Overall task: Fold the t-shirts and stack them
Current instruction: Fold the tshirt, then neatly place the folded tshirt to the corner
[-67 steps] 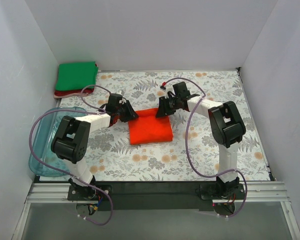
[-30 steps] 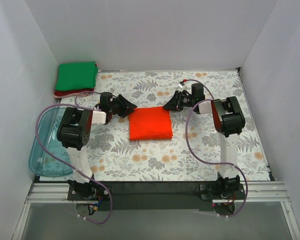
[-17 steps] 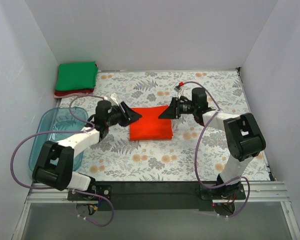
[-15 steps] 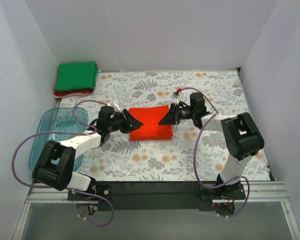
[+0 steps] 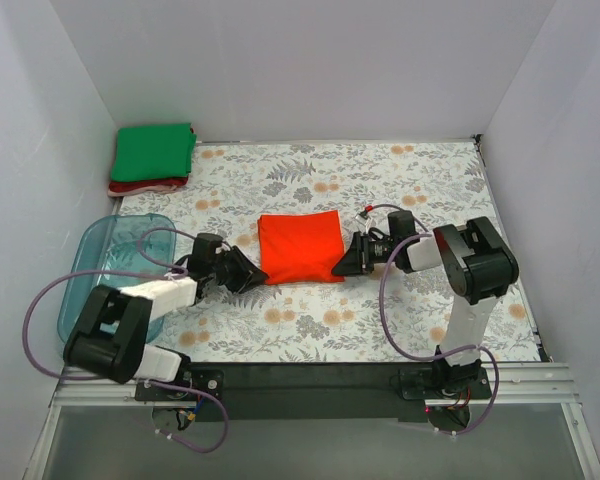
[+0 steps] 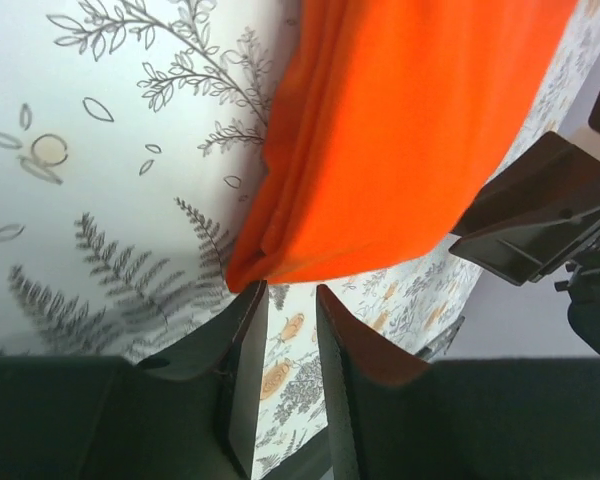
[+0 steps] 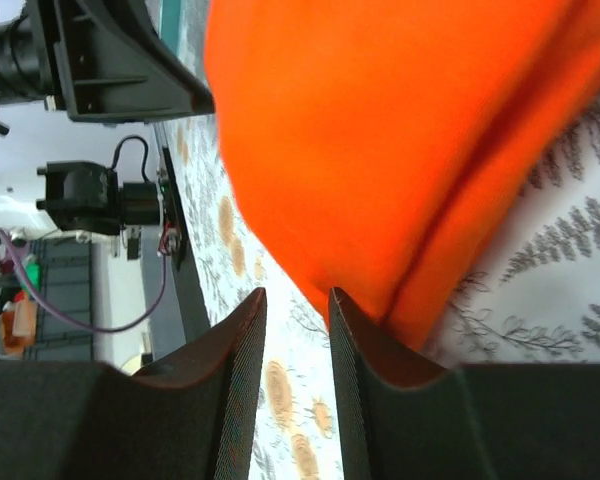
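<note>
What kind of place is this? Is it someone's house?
Probably a robot test booth, not a house: plain white walls box in a flowery table, with a left arm and right arm bolted at its edge.

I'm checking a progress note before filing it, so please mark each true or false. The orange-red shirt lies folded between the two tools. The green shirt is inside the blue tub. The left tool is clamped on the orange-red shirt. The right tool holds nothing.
1. The orange-red shirt lies folded between the left tool and the right tool. True.
2. The green shirt is inside the blue tub. False: it rests on the dark red shirt in the far left corner, outside the tub.
3. The left tool is clamped on the orange-red shirt. False: its jaws stand slightly apart with nothing between them, tips at the shirt's near corner.
4. The right tool holds nothing. True: only the patterned table shows between its jaws.
</note>
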`<move>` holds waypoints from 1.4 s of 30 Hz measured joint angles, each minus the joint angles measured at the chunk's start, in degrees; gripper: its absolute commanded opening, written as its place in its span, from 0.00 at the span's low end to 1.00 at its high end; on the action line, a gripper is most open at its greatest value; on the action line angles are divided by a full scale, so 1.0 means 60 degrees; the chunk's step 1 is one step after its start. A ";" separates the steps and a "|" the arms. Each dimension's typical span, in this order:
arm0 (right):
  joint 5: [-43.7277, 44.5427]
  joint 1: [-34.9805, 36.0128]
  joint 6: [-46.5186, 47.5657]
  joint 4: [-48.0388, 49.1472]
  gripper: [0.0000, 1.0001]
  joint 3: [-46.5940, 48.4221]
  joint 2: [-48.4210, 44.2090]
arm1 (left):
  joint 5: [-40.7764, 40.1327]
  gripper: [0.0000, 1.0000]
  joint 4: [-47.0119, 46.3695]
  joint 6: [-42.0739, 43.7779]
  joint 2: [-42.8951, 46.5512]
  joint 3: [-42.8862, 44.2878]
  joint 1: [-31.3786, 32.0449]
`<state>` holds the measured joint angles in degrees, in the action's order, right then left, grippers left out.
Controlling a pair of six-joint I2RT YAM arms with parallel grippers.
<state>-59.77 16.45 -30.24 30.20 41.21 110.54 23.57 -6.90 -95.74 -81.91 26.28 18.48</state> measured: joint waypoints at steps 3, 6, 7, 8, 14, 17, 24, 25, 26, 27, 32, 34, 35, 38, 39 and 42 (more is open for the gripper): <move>0.0306 0.0138 -0.0182 -0.0113 0.39 -0.0018 -0.0874 | -0.0688 0.40 0.1082 0.0237 0.1577 0.0069 -0.0047; 0.0608 0.0710 -0.0535 -0.0087 0.41 0.0408 -0.1661 | -0.1530 0.60 0.2033 0.0696 0.3206 0.0499 -0.0062; 0.0772 0.1013 -0.0685 -0.0047 0.41 0.0659 -0.1789 | -0.1825 0.67 0.2284 0.0871 0.3595 0.0707 -0.0062; 0.0969 0.1344 -0.0852 0.0018 0.42 0.0933 -0.1836 | -0.2138 0.78 0.2503 0.1064 0.3938 0.0929 -0.0062; 0.1865 0.2965 -0.2022 0.1100 0.41 0.2131 -0.0889 | -0.4346 0.91 0.3719 0.2390 0.5195 0.1661 -0.0069; 0.1905 0.3213 -0.2896 0.2379 0.41 0.2415 0.0586 | -0.5260 0.91 0.4036 0.2936 0.5705 0.1606 -0.0076; 0.1719 0.3104 -0.5078 0.5176 0.39 0.2204 0.2692 | -0.6000 0.94 0.4087 0.3504 0.5923 0.1304 -0.0102; 0.1767 0.3100 -0.5162 0.5333 0.39 0.2120 0.2699 | -0.6047 0.94 0.4091 0.3544 0.5872 0.1304 -0.0102; 0.1807 0.3096 -0.5180 0.5417 0.39 0.2065 0.2667 | -0.6087 0.94 0.4095 0.3581 0.5821 0.1304 -0.0109; 0.1869 0.3089 -0.5144 0.5384 0.40 0.2036 0.2612 | -0.6109 0.94 0.4095 0.3614 0.5788 0.1304 -0.0109; 0.2204 0.3093 -0.4000 0.3381 0.41 0.2040 0.1479 | -0.6124 0.94 0.4095 0.3657 0.5767 0.1304 -0.0182; 0.2419 0.3093 -0.3286 0.2310 0.43 0.2189 0.0812 | -0.6124 0.97 0.4098 0.3646 0.5767 0.1304 -0.0255; 0.2554 0.3107 -0.2849 0.1672 0.45 0.2368 0.0492 | -0.6120 0.98 0.4105 0.3643 0.5756 0.1304 -0.0299; 0.3493 0.3275 -0.1239 -0.0707 0.48 0.3464 -0.0219 | -0.6113 0.98 0.4149 0.3559 0.5672 0.1304 -0.0474; 0.3949 0.3391 -0.0685 -0.1559 0.49 0.3923 -0.0372 | -0.6109 0.98 0.4164 0.3523 0.5614 0.1304 -0.0557; 0.5595 0.4025 0.0882 -0.3534 0.56 0.5034 -0.0678 | -0.6014 0.98 0.4248 0.3377 0.5333 0.1304 -0.0936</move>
<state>-26.20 40.60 -24.95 8.99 71.42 106.48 -12.51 18.59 -75.48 -49.91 34.11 12.86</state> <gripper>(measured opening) 0.518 0.981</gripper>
